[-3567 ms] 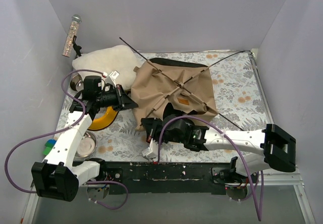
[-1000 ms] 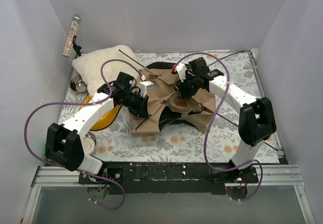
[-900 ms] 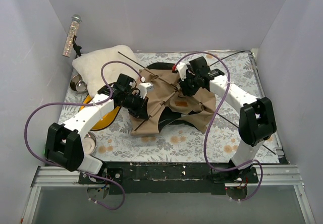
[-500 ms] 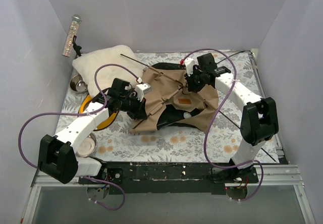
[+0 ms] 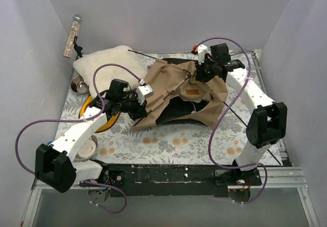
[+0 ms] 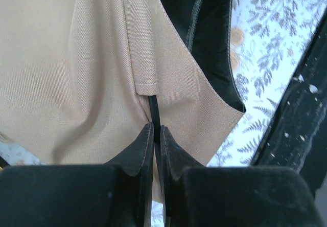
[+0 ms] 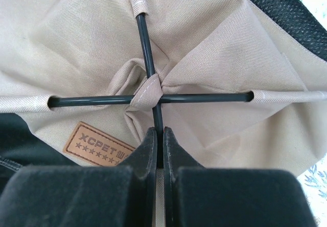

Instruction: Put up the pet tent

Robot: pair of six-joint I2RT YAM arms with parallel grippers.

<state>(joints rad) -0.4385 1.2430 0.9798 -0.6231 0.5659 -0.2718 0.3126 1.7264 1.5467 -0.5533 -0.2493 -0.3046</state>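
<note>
Pincers first. Check the left pincer (image 6: 153,131) in the left wrist view. Its two fingers are closed to a thin slit on a black pole (image 6: 154,109), just where that pole leaves a stitched sleeve in the tan cloth of the tent (image 6: 66,58).

Check the right pincer (image 7: 156,133) in the right wrist view. It is closed in the same way on a long pole (image 7: 145,48), just below the cloth knot (image 7: 148,91) where this pole meets a cross pole (image 7: 204,97). A brown label (image 7: 97,145) marked XCPET sits on the cloth to the left of the fingers.

In the top view, locate the tent on the flowered desk (image 5: 240,94). It lies in the middle, toward the back, between the two arms. The left pincer grips its left side and the right pincer grips it at the back right. The tan cloth is bunched and creased, and a dark opening faces the near edge.

A cream cushion (image 5: 102,63) lies at the back left, just beside the tent. A yellow stand (image 5: 104,120) lies under the left arm. A steel bowl (image 5: 88,146) sits near that arm's base.
</note>
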